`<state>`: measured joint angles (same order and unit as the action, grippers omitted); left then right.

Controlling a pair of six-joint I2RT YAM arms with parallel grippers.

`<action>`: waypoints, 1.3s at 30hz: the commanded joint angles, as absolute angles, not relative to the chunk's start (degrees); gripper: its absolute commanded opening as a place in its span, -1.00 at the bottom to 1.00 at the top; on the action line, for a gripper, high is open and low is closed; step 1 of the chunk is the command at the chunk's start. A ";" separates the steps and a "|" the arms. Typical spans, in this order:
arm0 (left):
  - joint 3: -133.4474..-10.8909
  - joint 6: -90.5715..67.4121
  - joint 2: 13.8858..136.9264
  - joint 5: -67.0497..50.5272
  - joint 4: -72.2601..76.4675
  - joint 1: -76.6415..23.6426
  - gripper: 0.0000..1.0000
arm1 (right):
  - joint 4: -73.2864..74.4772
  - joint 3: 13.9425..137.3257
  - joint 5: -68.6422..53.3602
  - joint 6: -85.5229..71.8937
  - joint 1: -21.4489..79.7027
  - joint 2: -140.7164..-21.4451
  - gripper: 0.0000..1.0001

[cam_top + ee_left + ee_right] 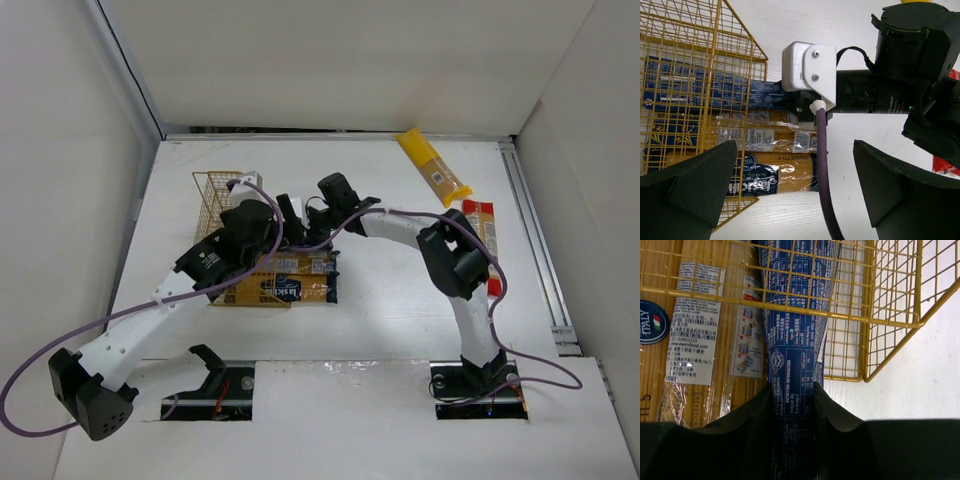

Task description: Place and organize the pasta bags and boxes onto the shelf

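My right gripper (793,395) is shut on the end of the dark blue box (796,340), whose far part lies under the grid of the gold wire shelf (890,315). The left wrist view shows the blue box (715,92) inside the shelf (685,60), with the right gripper (799,102) at its end. Beside it lie a clear bag (760,137) and an orange-yellow pack with a dark blue label (770,177), both partly in the shelf. My left gripper (795,200) is open and empty above them. A yellow bag (432,165) and a red-orange pack (482,225) lie at the right.
The right arm's purple cable (822,165) hangs between my left fingers. White walls close the table at the back and both sides. A metal rail (535,240) runs along the right edge.
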<state>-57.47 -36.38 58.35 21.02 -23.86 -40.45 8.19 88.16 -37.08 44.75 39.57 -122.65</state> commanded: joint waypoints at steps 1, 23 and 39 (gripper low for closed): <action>-59.94 -36.12 58.54 21.01 -22.77 -40.52 1.00 | 0.97 92.72 -47.46 43.51 42.45 -121.73 -0.49; -62.23 -31.90 61.26 17.67 -18.63 -40.52 1.00 | 29.21 92.76 -15.22 35.31 3.62 -110.26 1.00; -63.90 -34.10 65.03 24.69 -21.53 -39.99 1.00 | 47.46 129.73 -26.54 48.87 -6.77 -139.22 1.00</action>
